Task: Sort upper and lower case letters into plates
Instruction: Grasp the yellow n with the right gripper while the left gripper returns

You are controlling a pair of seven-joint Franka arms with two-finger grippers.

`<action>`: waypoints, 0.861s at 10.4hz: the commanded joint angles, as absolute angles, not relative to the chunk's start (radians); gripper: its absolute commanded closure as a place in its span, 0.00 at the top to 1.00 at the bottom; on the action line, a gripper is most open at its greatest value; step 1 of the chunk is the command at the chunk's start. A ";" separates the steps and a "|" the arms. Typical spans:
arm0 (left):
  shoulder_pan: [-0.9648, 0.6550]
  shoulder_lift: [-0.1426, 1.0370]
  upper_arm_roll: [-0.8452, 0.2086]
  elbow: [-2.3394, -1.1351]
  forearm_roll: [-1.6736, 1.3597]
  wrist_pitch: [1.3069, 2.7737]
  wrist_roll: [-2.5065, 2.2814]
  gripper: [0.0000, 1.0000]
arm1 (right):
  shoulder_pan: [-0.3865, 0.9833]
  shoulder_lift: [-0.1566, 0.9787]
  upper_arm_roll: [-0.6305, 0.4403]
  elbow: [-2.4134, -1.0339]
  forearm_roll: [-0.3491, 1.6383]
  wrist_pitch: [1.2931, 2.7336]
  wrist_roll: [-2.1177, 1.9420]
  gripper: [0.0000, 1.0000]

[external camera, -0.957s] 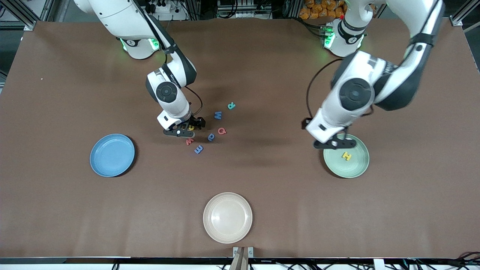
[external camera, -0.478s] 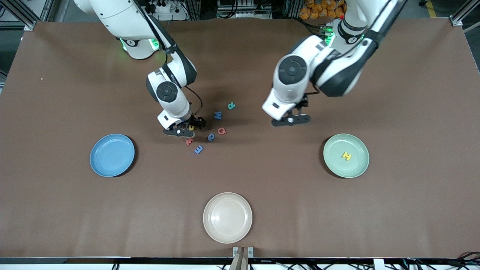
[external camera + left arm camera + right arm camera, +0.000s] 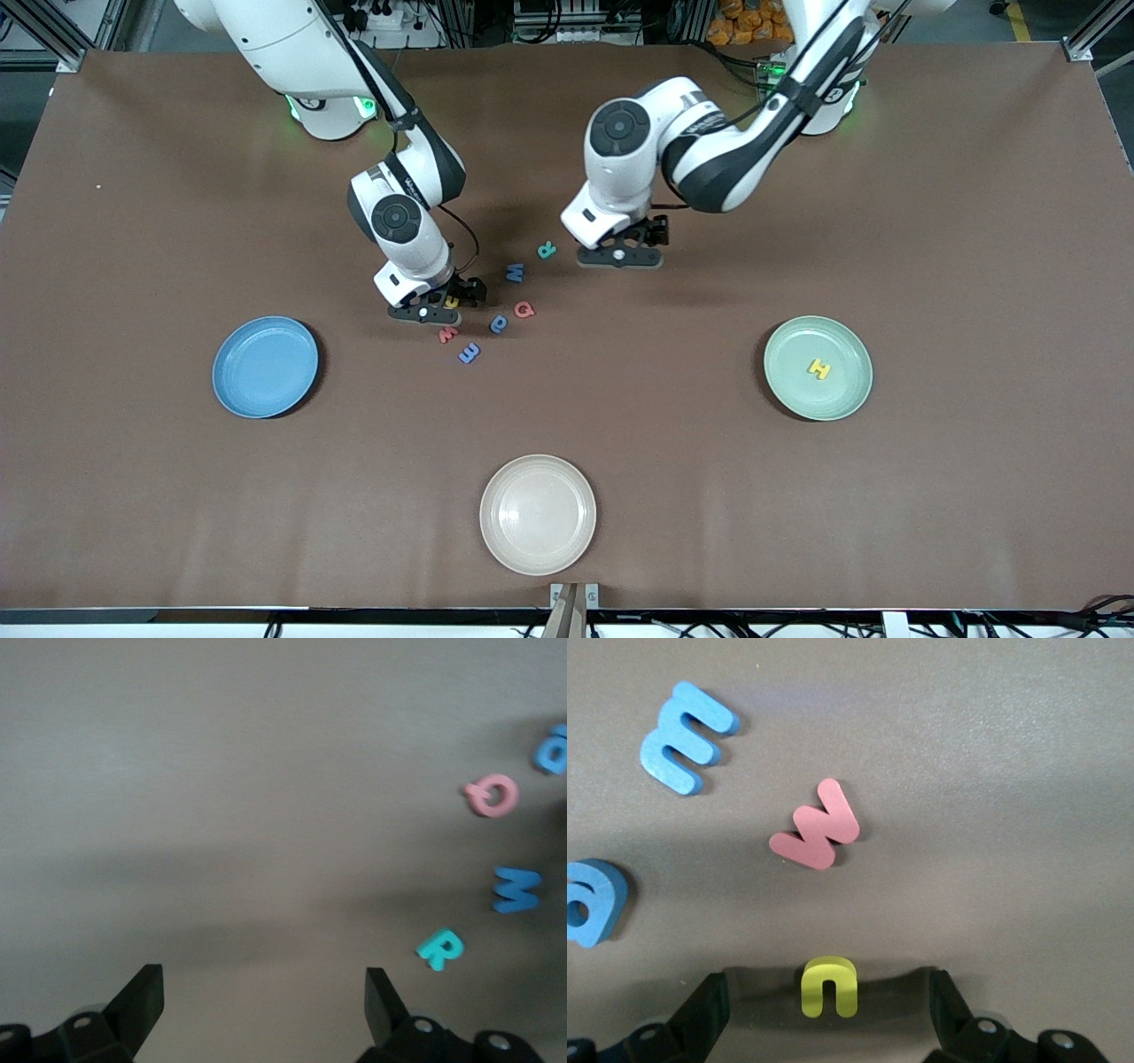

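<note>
Letters: yellow n (image 3: 829, 986) between spread fingers of right gripper (image 3: 426, 312), mid-table; teal R (image 3: 547, 250) beside left gripper (image 3: 620, 257), fingers wide; yellow H (image 3: 819, 368) in mint plate (image 3: 784, 390); blue plate (image 3: 265, 366) toward right arm's end.

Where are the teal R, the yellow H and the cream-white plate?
teal R (image 3: 547, 250), front view, its middle.
yellow H (image 3: 819, 369), front view, its crossbar.
cream-white plate (image 3: 495, 488), front view, its rim.

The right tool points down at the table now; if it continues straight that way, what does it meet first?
Most likely the yellow letter, lying on the table between the open fingers of the right tool. The red letter lies clear of them. How high the tool is remains unclear.
</note>
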State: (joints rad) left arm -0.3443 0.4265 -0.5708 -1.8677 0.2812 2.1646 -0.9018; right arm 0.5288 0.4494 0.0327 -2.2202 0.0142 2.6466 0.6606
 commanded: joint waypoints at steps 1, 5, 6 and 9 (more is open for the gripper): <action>-0.412 0.478 -0.569 -1.870 0.404 2.253 -0.916 1.00 | 0.540 0.446 0.028 -2.226 0.020 2.655 0.680 0.85; -0.459 0.532 -0.569 -1.971 0.498 2.526 -0.916 1.00 | 0.537 0.437 0.028 -2.226 0.020 2.645 0.681 0.00; -0.460 0.532 -0.569 -1.998 0.546 2.569 -0.917 1.00 | 0.535 0.434 0.028 -2.226 0.020 2.643 0.681 0.00; -0.476 0.577 -0.569 -1.991 0.671 2.603 -0.917 1.00 | 0.525 0.393 0.028 -2.224 0.020 2.584 0.680 0.00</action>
State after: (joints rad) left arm -0.4666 0.5654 -0.5699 -1.9894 0.6034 2.5698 -0.9023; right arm 0.5291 0.4325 0.0293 -2.2162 0.0142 2.6327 0.6631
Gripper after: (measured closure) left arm 0.000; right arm 0.736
